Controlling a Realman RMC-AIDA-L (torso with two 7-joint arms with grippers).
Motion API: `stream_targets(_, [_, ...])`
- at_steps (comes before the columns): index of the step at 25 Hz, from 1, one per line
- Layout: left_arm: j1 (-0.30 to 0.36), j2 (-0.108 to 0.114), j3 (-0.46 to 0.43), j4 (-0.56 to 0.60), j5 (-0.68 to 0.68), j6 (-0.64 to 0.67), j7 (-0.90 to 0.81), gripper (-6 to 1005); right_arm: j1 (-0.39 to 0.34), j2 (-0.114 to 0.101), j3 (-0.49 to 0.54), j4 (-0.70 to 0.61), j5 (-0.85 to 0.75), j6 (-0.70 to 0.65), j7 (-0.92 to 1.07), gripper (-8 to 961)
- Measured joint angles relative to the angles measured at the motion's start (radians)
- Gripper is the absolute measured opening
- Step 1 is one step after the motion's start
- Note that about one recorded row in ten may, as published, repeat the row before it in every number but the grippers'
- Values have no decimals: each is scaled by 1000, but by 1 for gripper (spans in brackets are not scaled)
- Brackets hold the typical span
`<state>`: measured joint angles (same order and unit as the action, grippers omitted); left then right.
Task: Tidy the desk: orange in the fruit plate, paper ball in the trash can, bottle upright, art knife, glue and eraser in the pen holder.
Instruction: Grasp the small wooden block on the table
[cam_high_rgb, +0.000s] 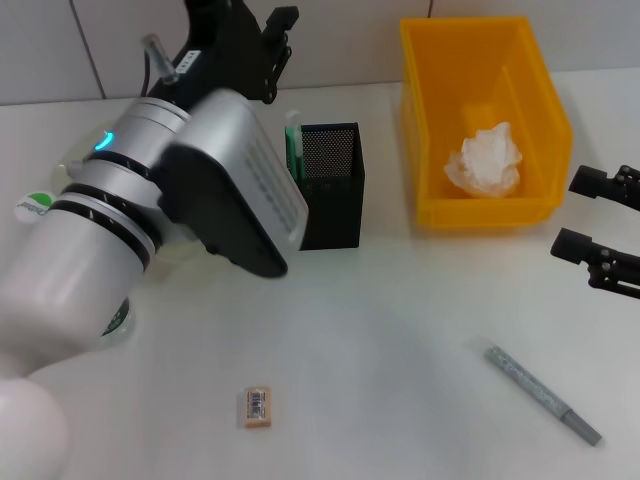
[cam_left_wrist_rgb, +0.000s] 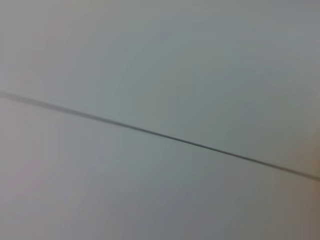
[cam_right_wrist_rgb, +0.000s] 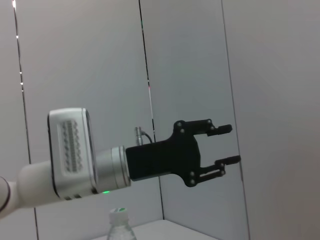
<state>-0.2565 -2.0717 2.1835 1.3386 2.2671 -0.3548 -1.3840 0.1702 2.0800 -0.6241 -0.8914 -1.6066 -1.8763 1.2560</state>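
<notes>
My left gripper (cam_high_rgb: 283, 50) is raised near the back wall, up and left of the black mesh pen holder (cam_high_rgb: 330, 185); it is open and empty, as the right wrist view confirms for the left gripper (cam_right_wrist_rgb: 231, 144). The mint-green art knife (cam_high_rgb: 293, 150) stands in the holder. The paper ball (cam_high_rgb: 487, 160) lies in the yellow trash can (cam_high_rgb: 430, 130). On the desk lie the grey glue (cam_high_rgb: 543, 395) at front right and the tan eraser (cam_high_rgb: 257, 407) at front. The bottle (cam_right_wrist_rgb: 119, 222) shows only in part (cam_high_rgb: 38, 205). My right gripper (cam_high_rgb: 575, 213) is open at the right edge. Orange and fruit plate are hidden.
My left arm's white and silver forearm (cam_high_rgb: 150, 220) covers most of the left half of the desk. The tiled wall (cam_high_rgb: 340, 40) rises just behind the pen holder and the trash can.
</notes>
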Motion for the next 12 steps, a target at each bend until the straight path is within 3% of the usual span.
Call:
stream_targets(9, [62,3,-25,131,-244,107,-130,514,3,0,0,2,-4,30,21,762])
stream_targets(12, [114,4,-42,230,-372,188,-137,514,3,0,0,2,-6,48,22,761])
